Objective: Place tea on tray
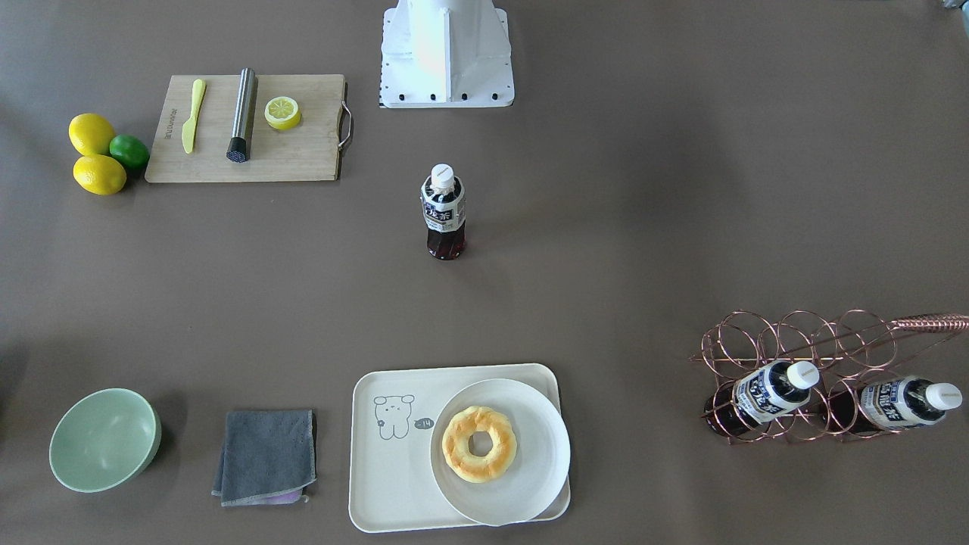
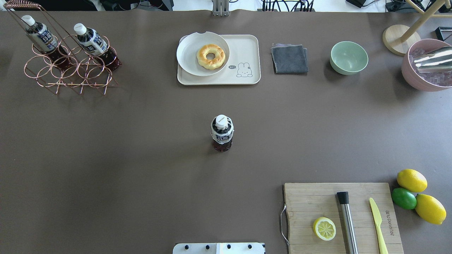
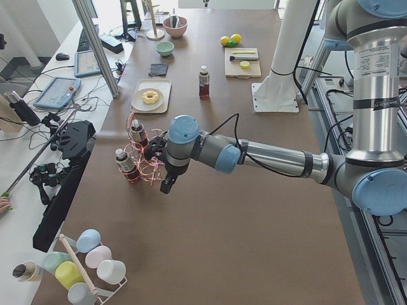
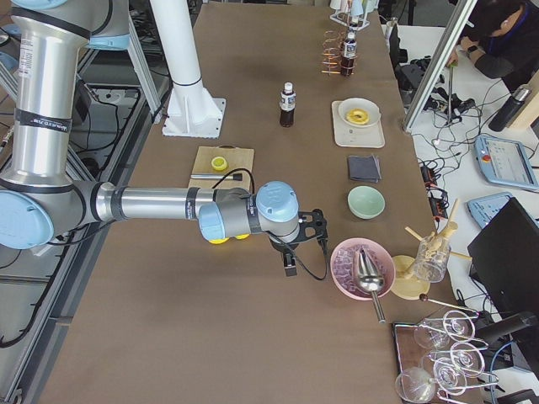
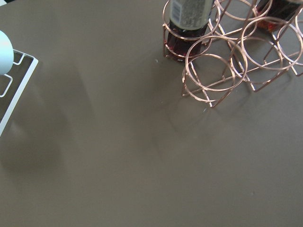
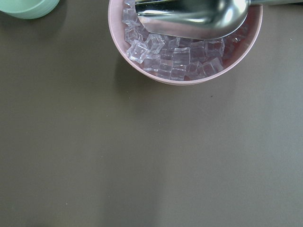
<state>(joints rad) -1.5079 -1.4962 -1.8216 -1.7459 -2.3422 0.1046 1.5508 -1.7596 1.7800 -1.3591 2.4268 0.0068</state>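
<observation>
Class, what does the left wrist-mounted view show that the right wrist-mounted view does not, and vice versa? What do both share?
Only the left wrist view: the copper wire rack holding a dark-liquid bottle, plus a white wire stand's corner. Only the right wrist view: the pink bowl of ice cubes with a metal scoop, and a green bowl's edge. Both: bare brown table; no gripper fingers.
</observation>
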